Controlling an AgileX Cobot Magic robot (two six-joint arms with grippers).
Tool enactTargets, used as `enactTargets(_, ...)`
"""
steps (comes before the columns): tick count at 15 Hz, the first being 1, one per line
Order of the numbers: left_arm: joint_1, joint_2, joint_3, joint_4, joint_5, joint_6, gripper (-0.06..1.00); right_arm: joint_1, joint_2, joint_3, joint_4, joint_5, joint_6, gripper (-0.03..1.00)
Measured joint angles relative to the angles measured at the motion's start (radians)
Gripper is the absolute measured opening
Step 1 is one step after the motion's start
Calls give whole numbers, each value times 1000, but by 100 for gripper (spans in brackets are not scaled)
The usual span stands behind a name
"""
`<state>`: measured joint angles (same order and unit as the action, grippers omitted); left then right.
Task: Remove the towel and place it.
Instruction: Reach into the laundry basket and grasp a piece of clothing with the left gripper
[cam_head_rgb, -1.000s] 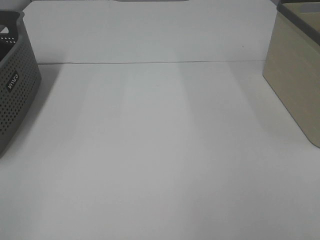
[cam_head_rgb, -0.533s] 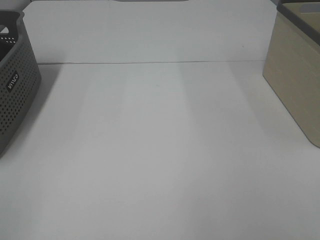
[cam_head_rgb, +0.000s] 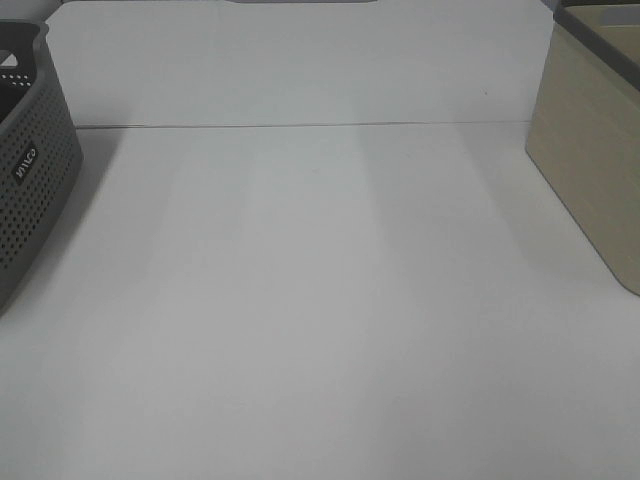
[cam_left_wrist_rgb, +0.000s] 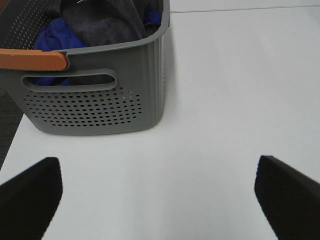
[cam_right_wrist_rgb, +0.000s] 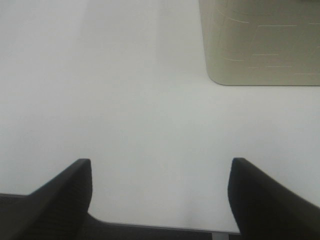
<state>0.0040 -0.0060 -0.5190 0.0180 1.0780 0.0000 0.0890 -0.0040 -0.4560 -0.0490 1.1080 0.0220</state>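
The towel (cam_left_wrist_rgb: 102, 25) is a dark charcoal cloth bundled inside the grey perforated basket (cam_left_wrist_rgb: 95, 100), partly hidden by the basket wall. A blue cloth (cam_left_wrist_rgb: 52, 37) lies beside it in the same basket. My left gripper (cam_left_wrist_rgb: 157, 195) hovers over the white table a short way in front of the basket, open, with nothing between its black fingers (cam_left_wrist_rgb: 30, 195). My right gripper (cam_right_wrist_rgb: 162, 195) is open and empty over bare table, some distance from a beige box (cam_right_wrist_rgb: 260, 45). Neither gripper shows in the exterior high view.
The basket (cam_head_rgb: 30, 170) stands at the table's left edge and has an orange handle (cam_left_wrist_rgb: 32, 60). The beige box (cam_head_rgb: 590, 150) stands at the right edge. A seam (cam_head_rgb: 300, 125) crosses the white table near the back.
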Motion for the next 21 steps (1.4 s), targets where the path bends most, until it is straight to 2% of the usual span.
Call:
enactTargets(16,0,26,0,10,0,8,99,0,0,0,0,0,0,75)
enactTargets(18,0,72,0,11,0,60,99,0,0,0,0,0,0,75)
enactTargets(21,0,231,-59,11,12,288,99,0,0,0,0,0,0,75)
